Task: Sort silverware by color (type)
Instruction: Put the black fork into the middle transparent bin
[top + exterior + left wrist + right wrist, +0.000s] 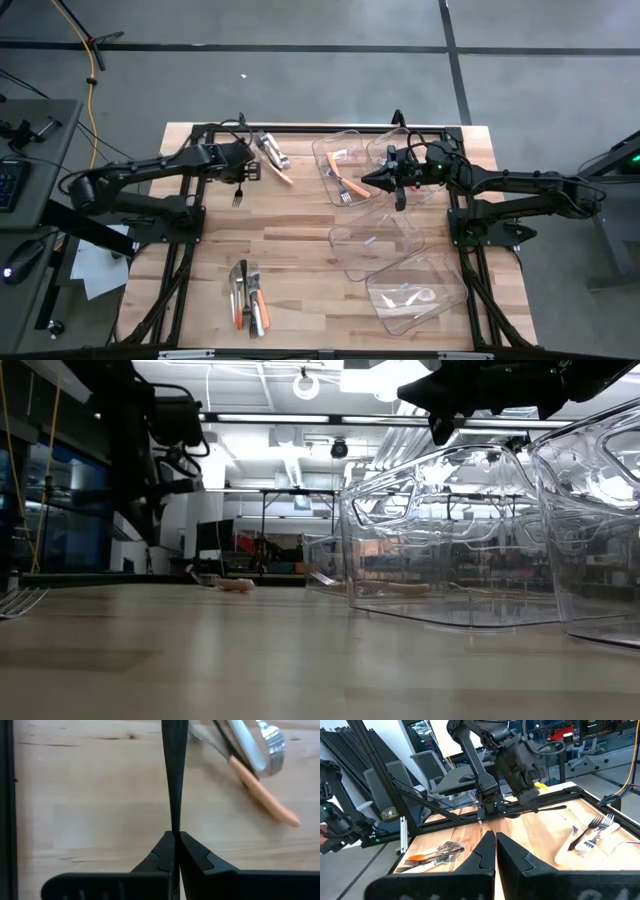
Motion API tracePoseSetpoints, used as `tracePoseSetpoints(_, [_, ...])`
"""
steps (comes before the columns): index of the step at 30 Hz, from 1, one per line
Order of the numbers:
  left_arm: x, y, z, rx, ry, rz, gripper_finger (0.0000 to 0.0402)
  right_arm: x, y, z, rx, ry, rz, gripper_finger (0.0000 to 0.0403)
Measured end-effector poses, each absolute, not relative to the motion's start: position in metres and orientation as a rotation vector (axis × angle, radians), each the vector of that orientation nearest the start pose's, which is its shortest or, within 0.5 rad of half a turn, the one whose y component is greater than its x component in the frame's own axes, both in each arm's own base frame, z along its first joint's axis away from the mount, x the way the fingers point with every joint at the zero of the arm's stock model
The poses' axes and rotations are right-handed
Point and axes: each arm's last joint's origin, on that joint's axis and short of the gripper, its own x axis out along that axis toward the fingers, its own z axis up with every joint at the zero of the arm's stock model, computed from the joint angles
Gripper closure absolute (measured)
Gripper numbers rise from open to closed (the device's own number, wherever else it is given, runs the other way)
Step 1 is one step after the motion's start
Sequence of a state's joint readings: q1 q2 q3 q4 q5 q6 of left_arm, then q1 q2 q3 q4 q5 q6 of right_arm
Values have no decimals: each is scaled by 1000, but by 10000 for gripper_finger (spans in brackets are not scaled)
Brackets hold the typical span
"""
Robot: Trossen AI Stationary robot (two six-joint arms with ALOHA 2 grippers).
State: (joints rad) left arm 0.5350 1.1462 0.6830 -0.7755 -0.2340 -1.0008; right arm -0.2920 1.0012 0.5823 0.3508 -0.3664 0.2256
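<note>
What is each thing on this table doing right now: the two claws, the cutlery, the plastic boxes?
Left gripper: shut on a dark fork, which is held roughly level.
Right gripper: shut, holding nothing, above the bins.
Orange fork: lying in a clear bin.
Nearest bin: tilted.
Cutlery pile: lying unsorted on the table.
Far pile: lying on the table.

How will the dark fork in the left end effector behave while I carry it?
Probably stiff: the dark fork runs straight out from the left end effector without sagging. It is pinched near one end on a thin edge, so it may pivot or slip. It looks slim, so it is likely light.
</note>
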Motion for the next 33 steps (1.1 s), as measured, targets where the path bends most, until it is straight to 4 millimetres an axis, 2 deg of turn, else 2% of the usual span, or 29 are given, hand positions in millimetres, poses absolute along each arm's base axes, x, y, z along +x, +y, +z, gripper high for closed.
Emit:
tracePoseSetpoints(6, [154, 98, 206, -1021, 787, 1208, 401, 214, -53, 275, 248, 73, 67, 403])
tracePoseSetpoints(9, [160, 96, 213, -968, 747, 1104, 401, 214, -53, 275, 248, 72, 67, 403])
tracePoseSetpoints(13, [178, 92, 230, -841, 567, 912, 401, 214, -53, 275, 248, 72, 67, 403])
tracePoseSetpoints(20, [217, 75, 278, -551, 119, 536, 401, 214, -53, 277, 285, 47, 69, 403])
tracePoseSetpoints(27, [227, 50, 313, -379, -161, 242, 401, 216, -44, 286, 290, -33, 123, 403])
tracePoseSetpoints(33, [229, 30, 327, -286, -216, 147, 401, 218, -32, 290, 281, -62, 171, 403])
